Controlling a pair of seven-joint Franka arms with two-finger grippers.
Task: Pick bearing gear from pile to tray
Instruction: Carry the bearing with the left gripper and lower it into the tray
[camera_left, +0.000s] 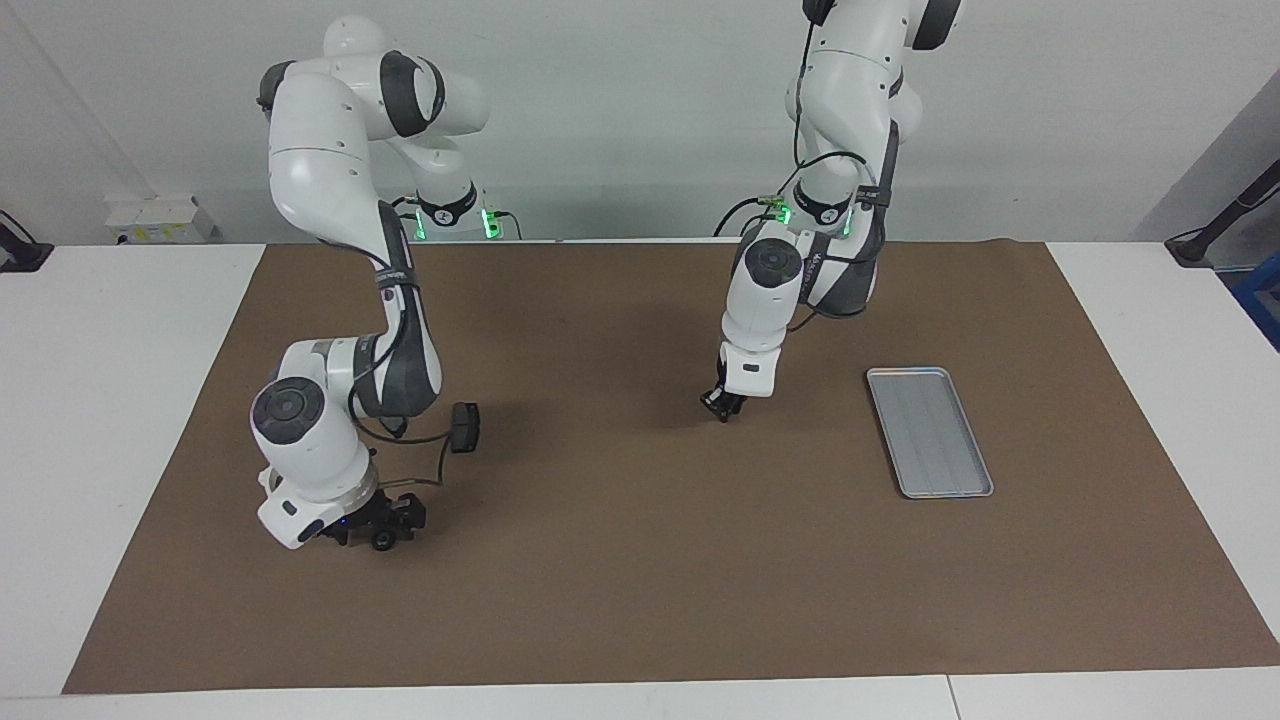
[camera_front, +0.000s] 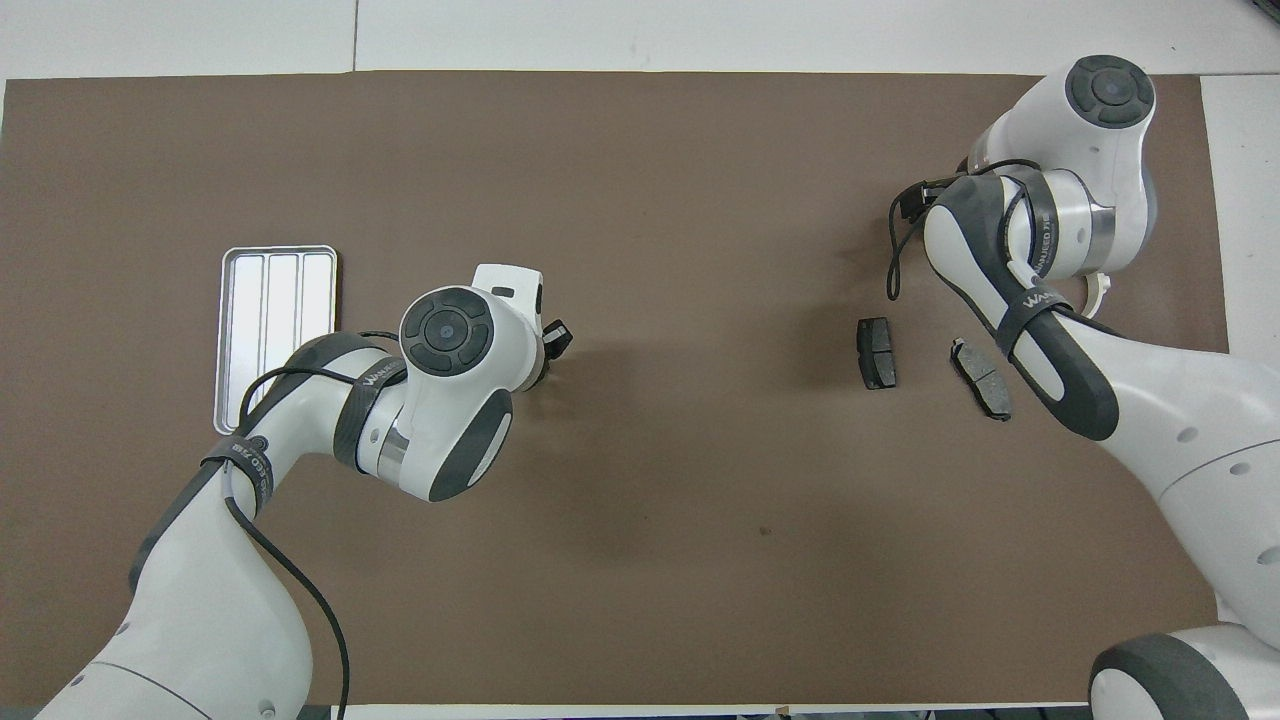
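We see the brown mat (camera_left: 640, 580) bare across its whole middle, so a gripper could pass freely between the tray (camera_left: 929, 430) at the left arm's end of the table and the two brake pads (camera_front: 877, 352) at the right arm's end. The left gripper (camera_left: 722, 404) hangs low over that middle. The right gripper (camera_left: 378, 520) crowds the small black round piece (camera_left: 383, 539).

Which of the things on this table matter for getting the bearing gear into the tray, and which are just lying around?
For the job: small black round piece; tray; right gripper, open, low at that piece.
Lying about: two brake pads; white bracket, mostly hidden under the right arm; left gripper, partly open and closing, waiting over the bare mat.
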